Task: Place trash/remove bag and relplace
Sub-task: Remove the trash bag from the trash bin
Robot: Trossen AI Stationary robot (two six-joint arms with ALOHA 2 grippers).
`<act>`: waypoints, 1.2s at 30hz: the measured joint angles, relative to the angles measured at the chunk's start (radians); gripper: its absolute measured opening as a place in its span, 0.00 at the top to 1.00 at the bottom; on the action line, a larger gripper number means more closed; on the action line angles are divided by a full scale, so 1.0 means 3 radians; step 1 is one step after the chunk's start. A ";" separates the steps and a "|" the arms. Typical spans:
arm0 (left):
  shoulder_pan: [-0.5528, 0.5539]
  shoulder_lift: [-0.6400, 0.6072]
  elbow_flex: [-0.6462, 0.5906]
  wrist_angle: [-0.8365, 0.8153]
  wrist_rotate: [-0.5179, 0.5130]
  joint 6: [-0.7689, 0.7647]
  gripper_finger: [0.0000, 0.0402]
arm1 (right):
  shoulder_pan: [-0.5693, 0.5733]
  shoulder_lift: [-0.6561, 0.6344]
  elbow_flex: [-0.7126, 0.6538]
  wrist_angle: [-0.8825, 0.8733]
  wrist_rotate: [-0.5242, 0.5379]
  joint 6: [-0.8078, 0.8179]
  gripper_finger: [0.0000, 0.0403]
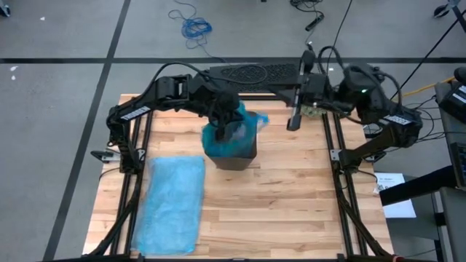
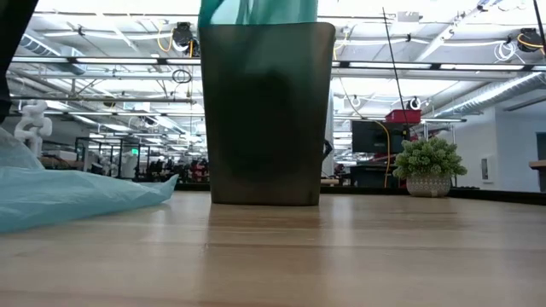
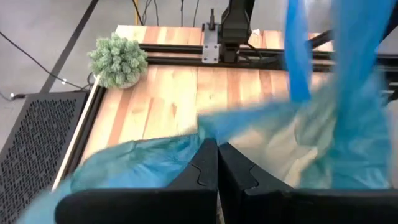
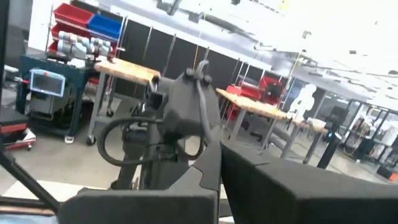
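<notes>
- The left gripper [image 1: 227,116] is hovering over the dark bin [image 1: 231,149] near the table's centre, toward twelve o'clock, its fingers [image 3: 205,168] pressed together in the left wrist view; whether a fold of the blue bag [image 1: 237,131] is pinched between them cannot be told, since the film is blurring across that view.
- The blue bag is billowing out of the bin's mouth, translucent and crumpled, one flap trailing toward two o'clock (its lower part is sitting inside the bin, dimly showing through the smoky wall in the low view).
- The bin's rim is being hidden from above by the gripper and the bag; in the low view the bin [image 2: 266,111] is standing upright on the wooden table [image 2: 341,256], the bag above it cut off by the picture's edge.
- No trash can be made out; the bin's inside is out of sight.
- A second blue bag [image 1: 171,204] is lying flat at eight o'clock from the bin, well apart from it.
- The right gripper [image 1: 295,120] is moving at two o'clock, fingers meeting, holding nothing.
- A fuzzy green potted plant is sitting at the table's edge.
</notes>
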 joint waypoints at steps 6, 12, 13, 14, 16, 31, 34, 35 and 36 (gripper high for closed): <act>0.0000 -0.0003 -0.0001 -0.0086 -0.0064 0.0000 1.00 | 0.0037 0.0003 0.0223 -0.0366 -0.0039 0.0211 1.00; 0.0000 -0.0041 0.0014 -0.0053 -0.0070 -0.0002 1.00 | -0.0016 0.0007 0.0342 -0.1287 -0.0239 0.1505 0.90; 0.0000 -0.0046 0.0017 -0.0050 -0.0069 -0.0011 1.00 | -0.0015 0.0008 0.0343 -0.1355 -0.0298 0.1743 0.86; 0.0000 -0.0046 0.0017 -0.0052 -0.0070 -0.0033 1.00 | -0.0012 0.0016 0.0344 -0.1399 -0.0355 0.1958 0.82; 0.0000 -0.0046 0.0017 -0.0056 -0.0068 -0.0088 1.00 | 0.0001 0.0055 0.0352 -0.1428 -0.0442 0.2304 0.72; -0.0132 -0.0079 0.0017 -0.0084 -0.0081 -0.0091 1.00 | 0.0005 0.0658 0.0349 -0.1419 -0.0625 0.3497 0.40; -0.0155 -0.0106 0.0017 -0.0082 -0.0155 -0.0090 1.00 | 0.0006 0.0732 0.0349 -0.1397 -0.0637 0.3567 0.47; -0.0155 -0.0119 0.0017 -0.0084 -0.0183 -0.0091 1.00 | 0.0007 0.0758 0.0349 -0.1403 -0.0639 0.3568 0.51; -0.0155 -0.0132 0.0017 -0.0086 -0.0194 -0.0092 1.00 | 0.0009 0.0781 0.0349 -0.1400 -0.0640 0.3567 0.56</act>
